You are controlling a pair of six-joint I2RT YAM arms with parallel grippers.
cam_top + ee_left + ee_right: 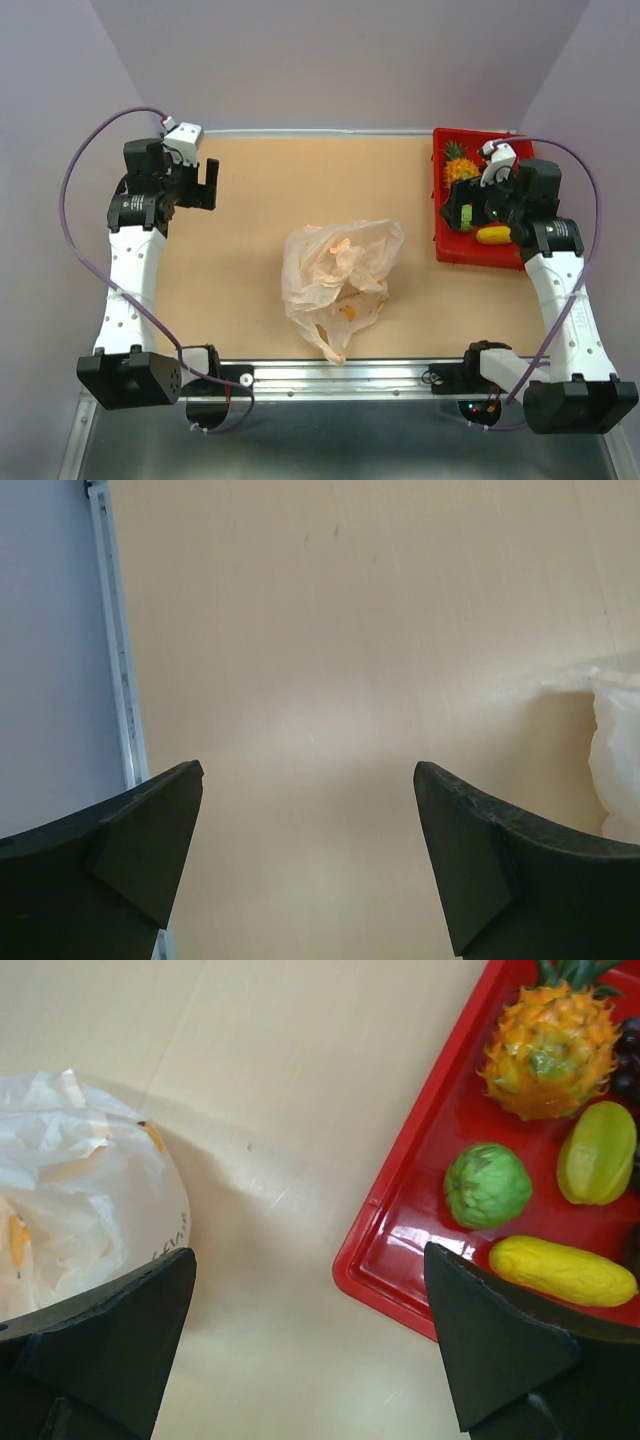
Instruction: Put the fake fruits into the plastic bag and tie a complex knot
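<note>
**Both grippers wide open, fruit in the tray, bag on the table**

Overhead view: a crumpled whitish plastic bag [340,272] with orange marks lies in the middle of a tan table [250,220]. The left gripper [207,186] hangs over the far left of the table, well apart from the bag. The right gripper [462,203] hangs over a red tray [470,256] in the far right corner. A pineapple [457,163] and a yellow fruit [493,236] lie in the tray.

Left wrist view: the jaws stand wide apart and hold nothing. Below them is bare table, and the bag's edge shows at the right.

Right wrist view: the jaws stand wide apart and hold nothing. The bag is at the left and the tray at the right, with a gap between them. In the tray lie the pineapple, a round green fruit [487,1185], a yellow-green fruit [597,1152], the yellow fruit, and dark grapes [628,1055] cut off at the edge.
</note>
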